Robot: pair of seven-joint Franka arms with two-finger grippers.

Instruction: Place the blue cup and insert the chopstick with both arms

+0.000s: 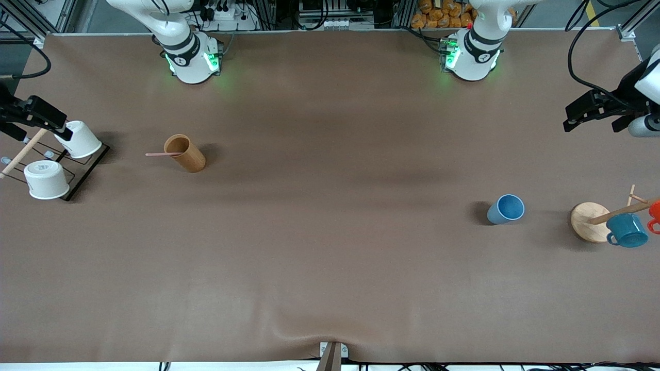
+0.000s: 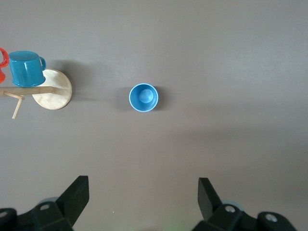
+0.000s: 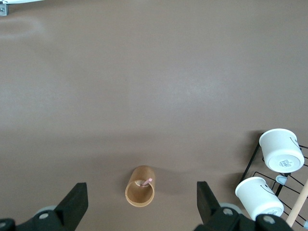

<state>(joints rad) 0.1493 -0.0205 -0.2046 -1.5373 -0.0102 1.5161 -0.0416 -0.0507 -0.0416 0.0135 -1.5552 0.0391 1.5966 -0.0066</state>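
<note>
Left gripper [image 2: 143, 199] is high in the air at the left arm's end of the table, fingers [image 2: 74, 197] spread wide, holding nothing and touching nothing. The blue cup [image 1: 506, 209] stands upright on the table well below and ahead of those fingers, mouth up, empty inside in the left wrist view. Just beside it toward the table's end is a round wooden rack base [image 1: 589, 221] with a teal mug [image 1: 627, 230] hung on its peg.

Right gripper [image 3: 142, 202] is up over the right arm's end, fingers [image 3: 73, 202] also wide apart, empty. Below them the tan holder [image 1: 184, 153] stands with the chopstick [image 1: 163, 154] in it, pink end sticking out over the rim; probably leaning, hard to tell how deep. White cups [image 1: 78, 139] sit on a black wire rack [image 1: 87, 172] nearby.
</note>
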